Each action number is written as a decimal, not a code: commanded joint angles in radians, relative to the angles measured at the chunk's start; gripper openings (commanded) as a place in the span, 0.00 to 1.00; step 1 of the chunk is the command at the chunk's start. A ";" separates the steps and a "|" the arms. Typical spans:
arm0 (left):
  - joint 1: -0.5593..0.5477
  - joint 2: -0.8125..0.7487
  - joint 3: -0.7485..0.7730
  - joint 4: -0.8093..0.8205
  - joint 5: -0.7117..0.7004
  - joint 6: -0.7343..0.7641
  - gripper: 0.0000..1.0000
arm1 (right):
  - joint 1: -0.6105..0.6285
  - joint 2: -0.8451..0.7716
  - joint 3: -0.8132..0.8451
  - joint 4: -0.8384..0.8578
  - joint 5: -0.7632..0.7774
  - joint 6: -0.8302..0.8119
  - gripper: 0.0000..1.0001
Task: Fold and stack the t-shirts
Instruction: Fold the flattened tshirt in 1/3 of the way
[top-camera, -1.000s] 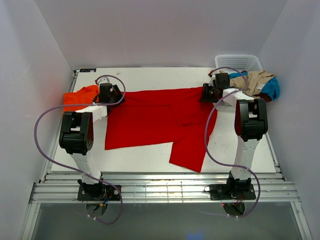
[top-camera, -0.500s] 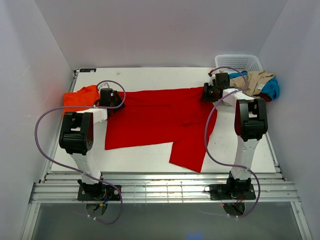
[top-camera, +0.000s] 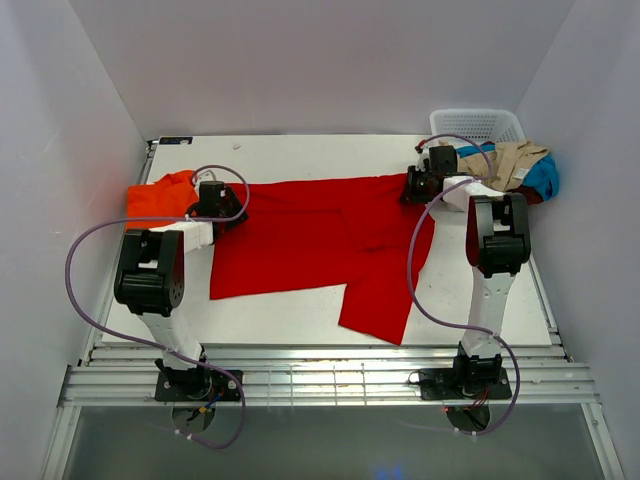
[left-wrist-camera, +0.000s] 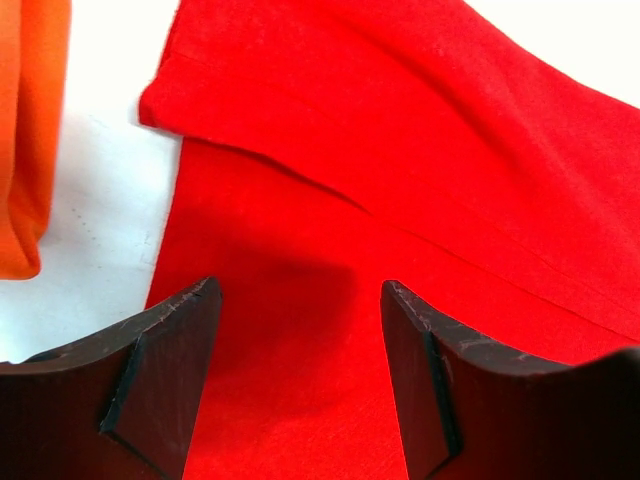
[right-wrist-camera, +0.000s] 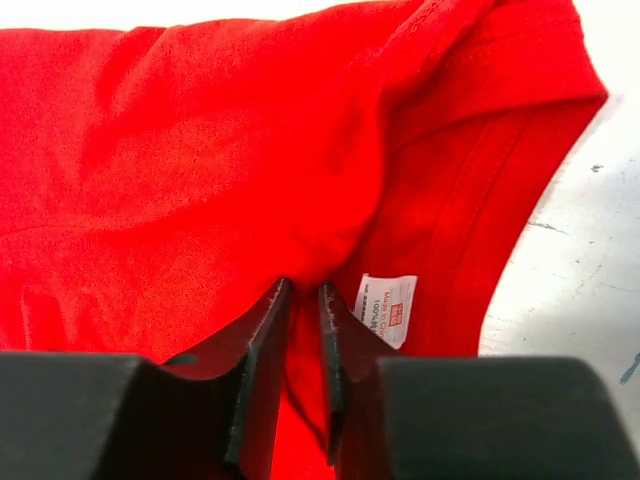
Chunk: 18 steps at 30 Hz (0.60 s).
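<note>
The red shirt (top-camera: 320, 235) lies spread across the middle of the table (top-camera: 300, 315), one flap reaching toward the near edge. It looks thin, light and limp, likely to sag and bunch, so hems and corners are the best holds. The left claw (left-wrist-camera: 298, 310) hovers apart over its left edge, gripping nothing. The right claw (right-wrist-camera: 302, 300) pinches a fold beside the label (right-wrist-camera: 388, 308). The orange shirt (top-camera: 160, 195) sits bunched far left, the basket (top-camera: 480, 122) far right.
</note>
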 joint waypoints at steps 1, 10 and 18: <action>0.002 -0.055 -0.006 -0.020 -0.030 0.001 0.75 | 0.000 0.012 0.043 0.021 -0.002 0.003 0.21; 0.004 -0.058 -0.008 -0.041 -0.065 0.002 0.76 | -0.001 -0.028 0.033 0.004 0.064 -0.034 0.10; 0.005 -0.062 -0.002 -0.060 -0.088 0.010 0.76 | 0.000 -0.031 0.068 -0.028 0.099 -0.054 0.09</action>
